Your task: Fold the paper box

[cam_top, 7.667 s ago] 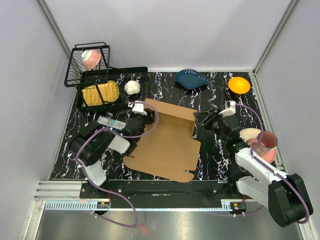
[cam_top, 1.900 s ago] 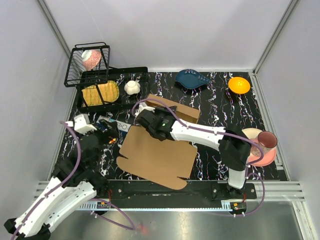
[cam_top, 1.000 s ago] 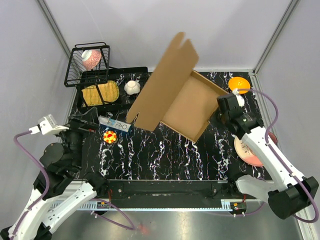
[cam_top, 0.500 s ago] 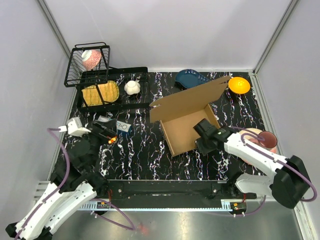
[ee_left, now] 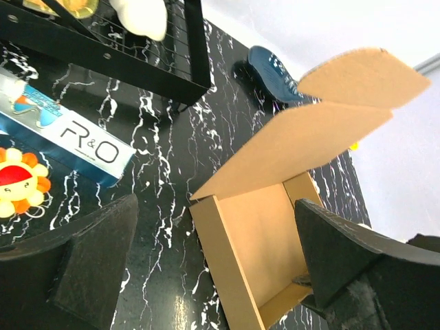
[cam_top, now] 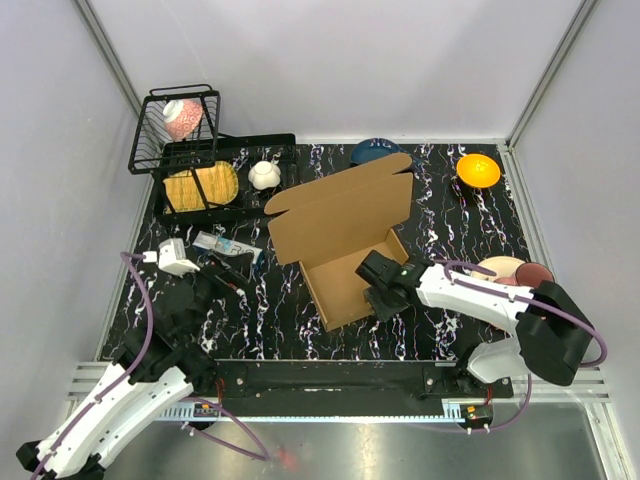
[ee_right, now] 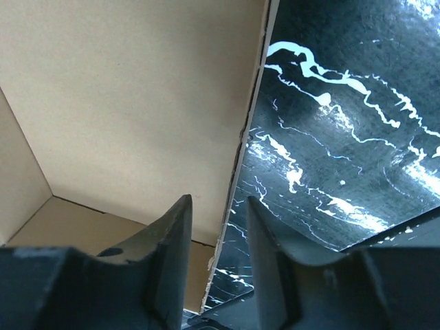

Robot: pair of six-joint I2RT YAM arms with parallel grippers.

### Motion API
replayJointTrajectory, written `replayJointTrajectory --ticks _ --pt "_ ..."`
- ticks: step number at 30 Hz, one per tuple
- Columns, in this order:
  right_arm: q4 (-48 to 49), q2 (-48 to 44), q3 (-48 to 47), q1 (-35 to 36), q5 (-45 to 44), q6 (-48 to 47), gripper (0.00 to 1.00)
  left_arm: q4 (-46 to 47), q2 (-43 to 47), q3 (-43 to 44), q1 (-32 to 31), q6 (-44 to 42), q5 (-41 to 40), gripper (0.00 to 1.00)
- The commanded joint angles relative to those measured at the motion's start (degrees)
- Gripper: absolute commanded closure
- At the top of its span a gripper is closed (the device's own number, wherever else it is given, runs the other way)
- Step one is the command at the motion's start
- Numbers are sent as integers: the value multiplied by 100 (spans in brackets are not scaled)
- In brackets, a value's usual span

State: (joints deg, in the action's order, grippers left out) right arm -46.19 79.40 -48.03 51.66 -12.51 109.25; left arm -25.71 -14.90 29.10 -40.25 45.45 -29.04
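1. Paper box is set mid-way on table, tray down, lid raised at far side.
2. R gripper: fingers parted astride box's side wall, wall not pinched.
3. L gripper is spread wide, nothing gripped, left of box.

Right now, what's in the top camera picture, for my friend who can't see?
A brown paper box sits half folded on the black table, lid up. The right gripper straddles one side wall; the left gripper hangs open, away from it.
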Motion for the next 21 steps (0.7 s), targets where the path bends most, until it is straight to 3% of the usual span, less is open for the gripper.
replayJointTrajectory --ticks 1,8,13,19,21 --pt "234 -310 136 37 -181 -342 53 330 -215 25 -9 -116 706 1" --pt "-152 -1371 -39 37 -322 -1772 35 524 -207 51 -9 -229 891 1" --pt "-188 -2006 -557 37 -94 -3530 32 383 -365 227 -9 -502 847 1" --pt "-514 -2429 -1121 20 -1742 -6630 29 418 -549 -123 -219 -2 768 1" --pt "-452 -2298 -1095 20 -2113 -7161 27 427 -698 -194 -421 261 489 1"
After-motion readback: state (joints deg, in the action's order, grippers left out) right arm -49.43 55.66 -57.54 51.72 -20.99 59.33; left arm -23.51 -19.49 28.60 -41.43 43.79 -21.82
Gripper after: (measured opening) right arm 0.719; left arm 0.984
